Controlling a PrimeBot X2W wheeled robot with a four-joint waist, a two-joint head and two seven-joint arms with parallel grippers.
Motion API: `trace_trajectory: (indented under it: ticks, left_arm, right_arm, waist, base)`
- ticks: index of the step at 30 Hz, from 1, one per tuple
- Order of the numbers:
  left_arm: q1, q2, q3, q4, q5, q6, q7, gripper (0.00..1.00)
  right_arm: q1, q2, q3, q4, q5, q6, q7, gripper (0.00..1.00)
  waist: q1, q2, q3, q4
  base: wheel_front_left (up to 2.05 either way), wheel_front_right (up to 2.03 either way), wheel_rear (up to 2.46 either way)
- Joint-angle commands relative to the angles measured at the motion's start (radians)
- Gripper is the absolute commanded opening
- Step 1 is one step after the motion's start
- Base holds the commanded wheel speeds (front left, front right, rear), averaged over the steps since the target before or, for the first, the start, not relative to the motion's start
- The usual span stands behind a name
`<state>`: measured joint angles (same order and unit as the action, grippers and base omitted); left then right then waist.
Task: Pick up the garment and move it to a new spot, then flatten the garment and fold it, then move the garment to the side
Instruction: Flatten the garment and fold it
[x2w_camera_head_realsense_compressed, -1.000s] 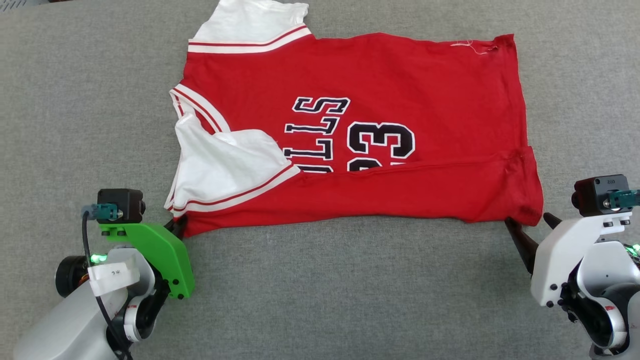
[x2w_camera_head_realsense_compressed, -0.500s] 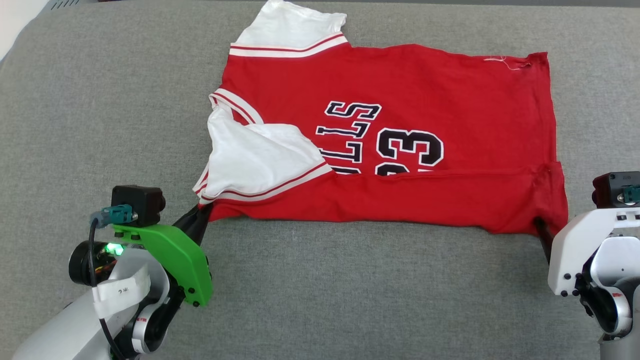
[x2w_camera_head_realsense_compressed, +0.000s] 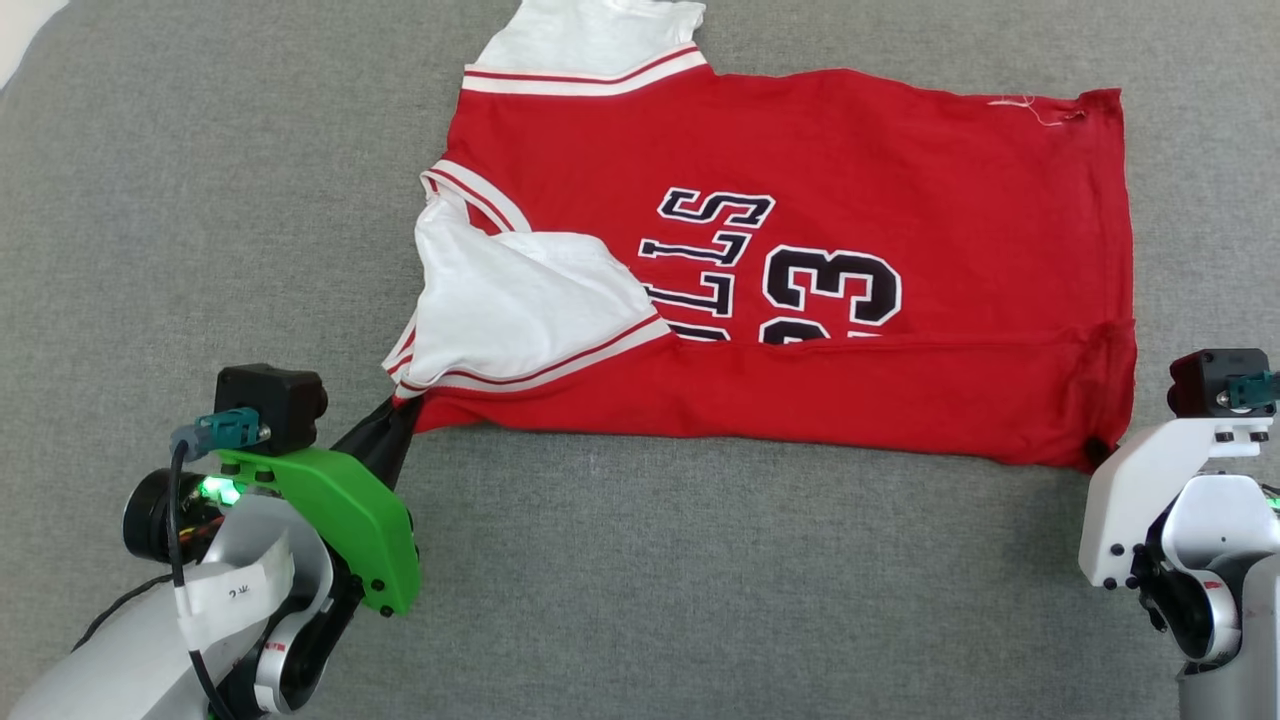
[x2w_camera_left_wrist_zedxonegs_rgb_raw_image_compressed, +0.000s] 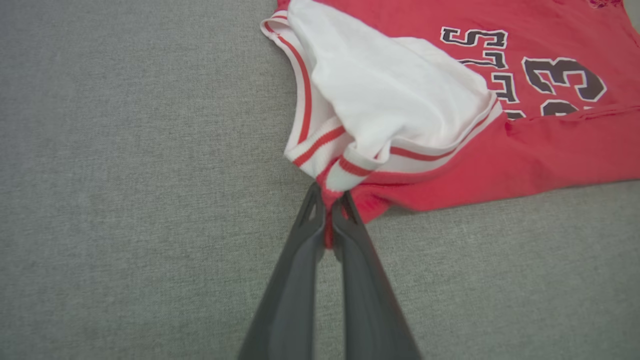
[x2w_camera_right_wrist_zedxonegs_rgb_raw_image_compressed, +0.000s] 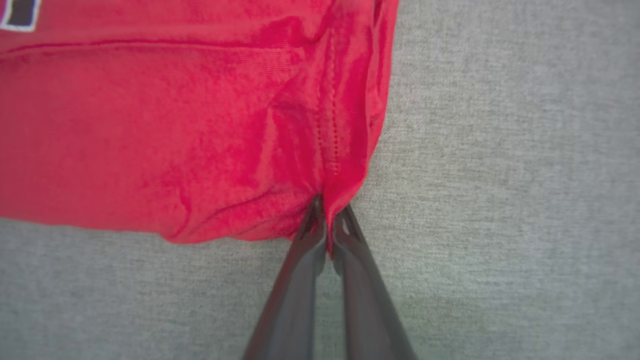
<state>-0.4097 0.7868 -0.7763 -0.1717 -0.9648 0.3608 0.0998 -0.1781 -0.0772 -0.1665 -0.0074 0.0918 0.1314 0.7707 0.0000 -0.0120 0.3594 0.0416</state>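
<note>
Garment: the garment (x2w_camera_head_realsense_compressed: 850, 160), a red jersey, lies spread on the grey padded table (x2w_camera_head_realsense_compressed: 700, 580); its neck end points to my left and its hem to my right.
Near edge: a long strip of the side nearest me is turned over onto the front, covering the lower part of the black-and-white print (x2w_camera_head_realsense_compressed: 830, 292); the near white sleeve (x2w_camera_head_realsense_compressed: 520, 300) lies folded across the chest.
Left gripper: my left gripper (x2w_camera_left_wrist_zedxonegs_rgb_raw_image_compressed: 328, 200) has its fingers pressed together on the striped trim at the near shoulder corner; it gripped the same spot a second ago.
Right gripper: my right gripper (x2w_camera_right_wrist_zedxonegs_rgb_raw_image_compressed: 327, 212) has its fingers pressed together on the near hem corner, with a ridge of red cloth pinched between them.
What has changed: a second ago my right fingers stood spread just beside that corner, holding nothing; now they are clamped on it; the head view has also shifted, which I take for my own camera moving, not the cloth sliding.
Meaning for the task: I now hold both ends of the near edge; I judge this is the folding stage, and the edge is ready to be lifted and carried over.
Care: the two pinches look small; lifting both ends evenly should keep the cloth from slipping out.
</note>
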Motion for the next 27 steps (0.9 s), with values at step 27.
trace_trajectory:
  ticks: [27]
  left_arm:
    - [0.219,-0.039,-0.17,0.133,-0.045,-0.049,0.065,0.0]
  right_arm:
    - [0.311,-0.179,-0.013,-0.136,0.137,-0.001,0.104,0.0]
  waist:
    - [0.0,0.012,-0.253,-0.028]
  base:
    - [0.0,0.0,0.0]
